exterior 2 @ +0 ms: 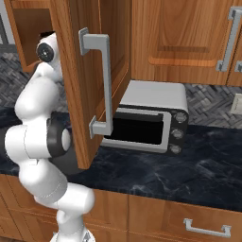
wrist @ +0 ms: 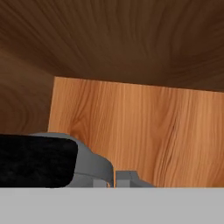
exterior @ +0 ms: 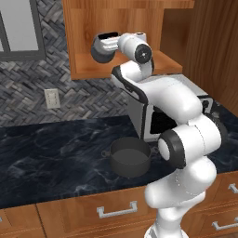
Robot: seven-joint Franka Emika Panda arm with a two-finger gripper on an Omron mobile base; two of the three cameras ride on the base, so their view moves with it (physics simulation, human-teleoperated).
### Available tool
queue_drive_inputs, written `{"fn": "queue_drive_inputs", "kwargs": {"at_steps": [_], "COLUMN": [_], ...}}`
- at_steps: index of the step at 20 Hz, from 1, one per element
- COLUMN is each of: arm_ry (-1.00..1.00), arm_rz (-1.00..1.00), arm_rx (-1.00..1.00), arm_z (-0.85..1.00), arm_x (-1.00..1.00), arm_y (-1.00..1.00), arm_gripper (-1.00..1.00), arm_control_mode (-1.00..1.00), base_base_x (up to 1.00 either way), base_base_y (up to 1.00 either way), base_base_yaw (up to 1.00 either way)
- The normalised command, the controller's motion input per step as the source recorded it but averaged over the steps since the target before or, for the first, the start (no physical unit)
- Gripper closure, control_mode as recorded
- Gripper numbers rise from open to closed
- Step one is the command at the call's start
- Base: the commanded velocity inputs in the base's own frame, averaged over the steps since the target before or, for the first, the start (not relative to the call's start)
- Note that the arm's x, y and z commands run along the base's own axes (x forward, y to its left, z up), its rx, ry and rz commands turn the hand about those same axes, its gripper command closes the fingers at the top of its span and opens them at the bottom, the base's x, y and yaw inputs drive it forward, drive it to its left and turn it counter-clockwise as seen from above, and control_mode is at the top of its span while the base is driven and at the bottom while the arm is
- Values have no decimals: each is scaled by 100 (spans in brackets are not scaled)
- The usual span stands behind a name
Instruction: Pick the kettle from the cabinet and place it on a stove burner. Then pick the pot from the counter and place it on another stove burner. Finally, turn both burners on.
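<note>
Nearest the base camera, the wide low dark grey pot [exterior: 130,156] sits on the black marble-look counter [exterior: 51,153], just left of the arm. Up in the warm brown wooden cabinet [exterior: 83,28], the gripper [exterior: 104,45] reaches leftward into the niche, jaws closed almost together. Something dark and rounded sits at its tip, presumably the kettle, though I cannot tell whether it is held.

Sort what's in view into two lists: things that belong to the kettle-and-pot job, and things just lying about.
Job:
- small dark grey rounded kettle, in the niche
- warm brown wooden wall cabinet
- wide, low, dark grey round pot
- black marble-look counter

Lying about:
- silver toaster oven with dark glass door
- white wall socket plate
</note>
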Motion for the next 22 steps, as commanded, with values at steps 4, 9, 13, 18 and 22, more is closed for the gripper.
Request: {"fn": "queue_drive_inputs", "kwargs": {"at_steps": [4, 9, 13, 18, 22], "arm_ry": [1, 2, 1, 0, 1], "arm_rz": [-2, -3, -3, -1, 0], "arm_rx": [2, 4, 5, 4, 5], "arm_z": [0, 1, 4, 8, 9], "arm_x": [-32, -36, -36, -33, -35], "arm_y": [0, 0, 0, 0, 0], "arm_gripper": [100, 100, 100, 100, 100], "arm_control_mode": [-100, -100, -100, -100, -100], "base_base_x": [0, 0, 0, 0, 0], "base_base_y": [0, 0, 0, 0, 0], "base_base_yaw": [0, 0, 0, 0, 0]}}
